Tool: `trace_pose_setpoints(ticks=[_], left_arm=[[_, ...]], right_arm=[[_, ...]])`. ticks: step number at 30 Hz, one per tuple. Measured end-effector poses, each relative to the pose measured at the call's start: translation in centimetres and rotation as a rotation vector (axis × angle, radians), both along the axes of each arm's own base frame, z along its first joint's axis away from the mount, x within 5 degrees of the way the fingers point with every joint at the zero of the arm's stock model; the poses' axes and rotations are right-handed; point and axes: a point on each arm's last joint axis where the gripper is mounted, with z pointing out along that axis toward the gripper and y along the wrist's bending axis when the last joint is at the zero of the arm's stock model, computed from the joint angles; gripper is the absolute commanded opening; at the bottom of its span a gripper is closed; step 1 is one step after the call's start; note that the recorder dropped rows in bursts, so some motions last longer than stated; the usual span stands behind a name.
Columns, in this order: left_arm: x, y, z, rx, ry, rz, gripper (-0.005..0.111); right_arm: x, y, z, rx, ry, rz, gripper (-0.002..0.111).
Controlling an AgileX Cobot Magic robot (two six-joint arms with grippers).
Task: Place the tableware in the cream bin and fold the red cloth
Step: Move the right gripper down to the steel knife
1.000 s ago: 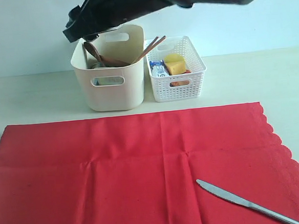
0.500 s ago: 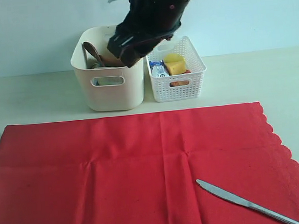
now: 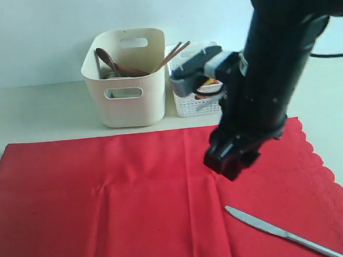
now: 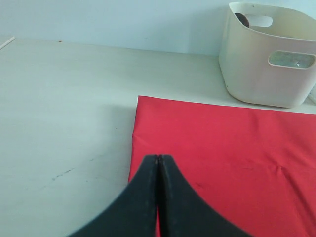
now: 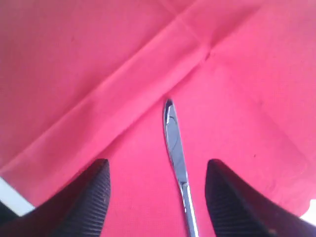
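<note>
The right claw (image 5: 156,170) hangs open and empty over the large bright red scalloped cloth (image 3: 105,192), where the silver metal knife (image 5: 176,148) lies flat below, lined up between its jaws. The left claw (image 4: 158,159) is pressed shut, empty.

Pale cream table (image 3: 40,108), matte and smooth; a few faint dark scuffs on its top in the left wrist view; plain pale blue-white wall (image 3: 35,38) rising directly behind the table's far edge; soft even light over the table
</note>
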Motion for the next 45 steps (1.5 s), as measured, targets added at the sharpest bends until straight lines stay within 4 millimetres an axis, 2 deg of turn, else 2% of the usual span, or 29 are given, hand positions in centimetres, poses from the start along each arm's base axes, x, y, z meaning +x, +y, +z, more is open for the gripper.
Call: trace_pose_setpoints(ticks=[7,14,22,29,34,39,45], left_arm=[[0.0,0.0,0.0,0.0,0.0,0.0,0.0],[0.0,0.0,0.0,0.0,0.0,0.0,0.0],[0.0,0.0,0.0,0.0,0.0,0.0,0.0],[0.0,0.0,0.0,0.0,0.0,0.0,0.0],[0.0,0.0,0.0,0.0,0.0,0.0,0.0],[0.0,0.0,0.0,0.0,0.0,0.0,0.0],[0.0,0.0,0.0,0.0,0.0,0.0,0.0]], right_arm=[[-4.0,-3.0,-2.4,-0.03,0.033,-0.002,0.055],[-5.5,-4.6,-5.9,-0.075,0.017,0.018,0.055],[-5.6,-5.3,-8.4,-0.103,-0.025,0.046,0.05],[-4.2,-7.2,-9.0,-0.114,-0.024,-0.07,0.05],[-4.2,-8.6,-9.6,-0.11,0.004,-0.106,0.05],[-4.3,-8.4,-10.0,-0.069,0.035,-0.069,0.05],[-4.0,-8.1,-12.1,-0.091,0.105,-0.058,0.05]])
